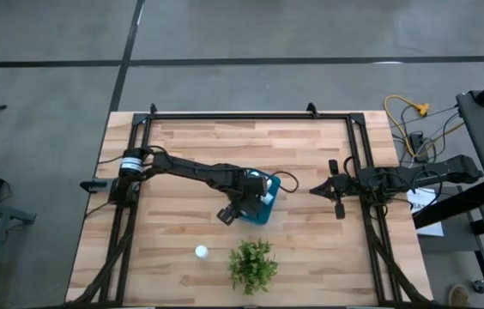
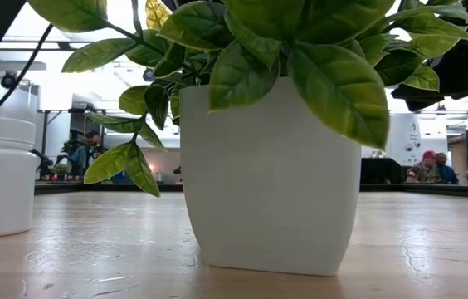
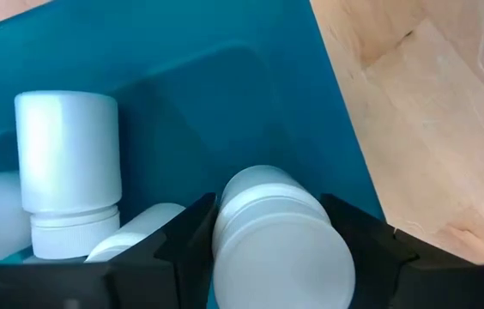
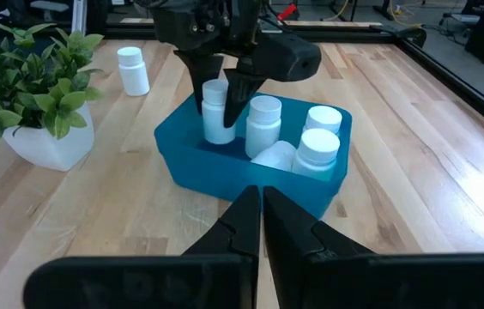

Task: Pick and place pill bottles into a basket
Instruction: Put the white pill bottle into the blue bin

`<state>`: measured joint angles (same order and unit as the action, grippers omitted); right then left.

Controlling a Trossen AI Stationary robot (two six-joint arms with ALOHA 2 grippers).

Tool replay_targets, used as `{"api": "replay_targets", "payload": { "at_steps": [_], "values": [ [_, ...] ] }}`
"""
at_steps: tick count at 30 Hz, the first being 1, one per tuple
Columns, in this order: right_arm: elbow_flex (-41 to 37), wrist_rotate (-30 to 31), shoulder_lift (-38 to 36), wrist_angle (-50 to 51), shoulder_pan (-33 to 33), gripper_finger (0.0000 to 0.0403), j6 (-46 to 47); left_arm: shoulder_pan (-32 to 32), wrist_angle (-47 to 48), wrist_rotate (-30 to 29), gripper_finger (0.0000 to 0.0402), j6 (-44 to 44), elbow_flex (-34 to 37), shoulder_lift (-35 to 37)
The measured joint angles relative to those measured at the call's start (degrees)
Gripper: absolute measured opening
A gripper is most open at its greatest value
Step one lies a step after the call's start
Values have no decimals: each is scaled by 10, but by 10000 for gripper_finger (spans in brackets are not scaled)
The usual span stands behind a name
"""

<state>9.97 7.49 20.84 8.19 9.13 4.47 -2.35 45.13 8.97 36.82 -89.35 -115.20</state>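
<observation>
Left gripper [image 4: 223, 107] is pinching a small white plastic pill bottle [image 4: 217, 114] down inside the teal rectangular basket [image 4: 225, 176] to drop it off, 1 white bottle [image 1: 201, 251] left on the wooden table [image 1: 173, 215], right gripper [image 4: 262, 210] pressed together nearby.

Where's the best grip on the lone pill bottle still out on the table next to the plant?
The pill bottle stands upright with open wood around it, so a straight-down approach probably suits best, jaws closing across the round body just under the cap. The plant sits on one side, so line the jaws up to keep fingers clear of its leaves. The left gripper is occupied at the basket.
</observation>
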Motion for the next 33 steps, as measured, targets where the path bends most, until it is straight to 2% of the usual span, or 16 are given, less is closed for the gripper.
{"api": "replay_targets", "payload": {
  "at_steps": [9,33],
  "values": [
    [0,0,-1,0,0,8,0,0,3,3,176,0,-2,-23],
    [0,0,-1,1,0,8,0,0,5,-3,178,-5,-13,-21]
  ]
}}
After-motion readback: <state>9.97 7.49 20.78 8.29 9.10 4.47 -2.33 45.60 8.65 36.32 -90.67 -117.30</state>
